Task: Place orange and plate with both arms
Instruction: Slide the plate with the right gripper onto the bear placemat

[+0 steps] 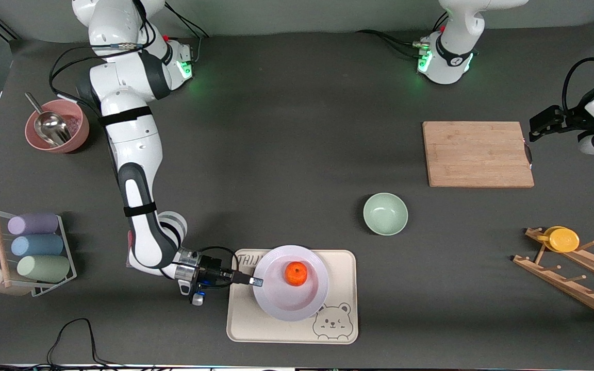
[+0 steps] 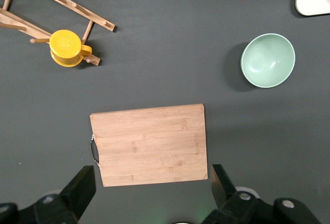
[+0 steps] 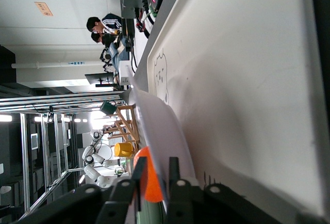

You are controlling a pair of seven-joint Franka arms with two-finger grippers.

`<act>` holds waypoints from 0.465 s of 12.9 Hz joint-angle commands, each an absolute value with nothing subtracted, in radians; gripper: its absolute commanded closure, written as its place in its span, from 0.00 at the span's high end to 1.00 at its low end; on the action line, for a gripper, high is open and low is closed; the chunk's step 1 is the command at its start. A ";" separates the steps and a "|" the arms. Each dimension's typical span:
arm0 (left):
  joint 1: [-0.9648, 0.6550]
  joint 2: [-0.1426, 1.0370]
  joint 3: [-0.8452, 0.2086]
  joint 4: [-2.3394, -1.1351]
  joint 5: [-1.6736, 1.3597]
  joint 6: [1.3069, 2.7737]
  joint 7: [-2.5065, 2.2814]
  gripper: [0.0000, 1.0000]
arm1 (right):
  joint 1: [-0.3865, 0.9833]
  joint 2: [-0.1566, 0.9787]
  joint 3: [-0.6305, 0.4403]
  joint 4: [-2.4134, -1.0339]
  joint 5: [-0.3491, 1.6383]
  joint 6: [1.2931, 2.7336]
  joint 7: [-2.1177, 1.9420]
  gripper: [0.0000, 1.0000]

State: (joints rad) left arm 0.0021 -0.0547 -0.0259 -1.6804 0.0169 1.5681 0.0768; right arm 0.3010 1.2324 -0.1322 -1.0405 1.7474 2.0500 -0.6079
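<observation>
**Right gripper opening around the plate rim on the tray; left gripper held over the table's end**

The front view shows the white plate [image 1: 291,299] lying flat on the cream bear-printed tray [image 1: 256,322], with the orange [image 1: 296,273] resting near its centre. The right gripper [image 1: 257,282] reaches in low and level from the right arm's end of the table, and its fingers are opening around the plate's rim. The right wrist view adds what the front view cannot: one finger [image 3: 139,170] lies above the rim and the other [image 3: 174,170] below it, with the thin edge of the plate [image 3: 165,131] between them. There the orange [image 3: 149,182] shows just past the fingertips, partly hidden by the rim, and the tray [image 3: 242,79] runs on from under the fingers, its bear drawing at the end away from them.

The left gripper [image 1: 534,129] hangs at the left arm's end of the table, beside the bamboo cutting board [image 1: 477,153]. Only the left wrist view shows its fingers [image 2: 80,190] spread wide and released, with the cutting board [image 2: 149,144] lying ahead of the gap between them. Past the board in that view sit the pale green bowl [image 2: 268,60] and a yellow cup [image 2: 66,47] on a wooden rack [image 2: 56,4].

Toward the right arm's end, the front view shows a pink bowl [image 1: 72,141] holding a metal scoop [image 1: 49,126], and a wire rack [image 1: 67,252] of four pastel cups lying on their sides. The cutting board and green bowl lie between the left gripper and the plate.
</observation>
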 commanded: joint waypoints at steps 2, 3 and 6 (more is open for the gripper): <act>-0.006 -0.061 -0.020 -1.686 0.009 1.574 0.067 1.00 | 0.290 1.244 -0.123 -0.994 1.732 2.063 -0.589 1.00; -0.006 -0.061 -0.020 -1.686 0.009 1.574 0.066 1.00 | 0.290 1.238 -0.130 -0.997 1.729 2.063 -0.586 1.00; -0.009 -0.061 -0.021 -1.684 0.009 1.575 0.064 1.00 | 0.290 1.220 -0.176 -0.997 1.662 2.063 -0.584 1.00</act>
